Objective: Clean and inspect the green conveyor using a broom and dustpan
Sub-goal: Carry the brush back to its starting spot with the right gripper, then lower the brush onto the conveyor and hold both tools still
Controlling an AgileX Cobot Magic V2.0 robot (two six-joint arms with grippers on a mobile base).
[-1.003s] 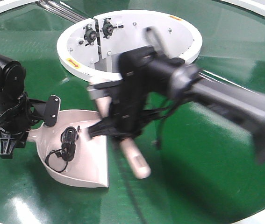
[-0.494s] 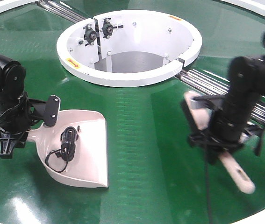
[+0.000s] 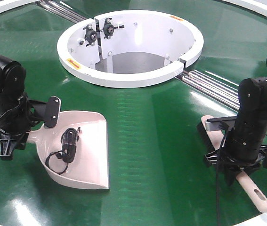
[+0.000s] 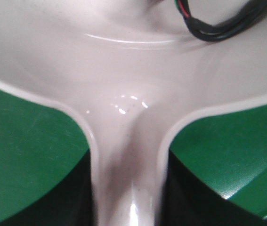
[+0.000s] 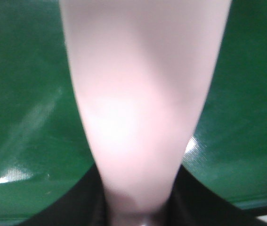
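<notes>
The green conveyor (image 3: 147, 141) fills the scene, a glossy dark belt that mirrors the lights. Its white central ring (image 3: 124, 80) stands at the far middle, and ribbed steel rollers (image 3: 213, 80) run off to the right of it.

The dustpan (image 3: 93, 155) lies flat on the belt at the near left, a smooth pale pink-beige plastic scoop with raised, rounded sides and its wide front edge facing right. The left gripper (image 3: 8, 143) pinches its narrow handle neck, with dark fingers (image 4: 76, 202) on both sides.

The broom (image 3: 253, 190) lies at the near right, well apart from the pan. Its dark bristles are down on the belt and its tapered, slotted handle points to the near edge. The right gripper (image 3: 239, 169) is clamped around that handle.

A black coiled cable (image 3: 67, 146) sits inside the pan.

The sweep looks to be done, with one catch collected. The next move probably calls for keeping the broom where it is at the right while the pan stays flat.
</notes>
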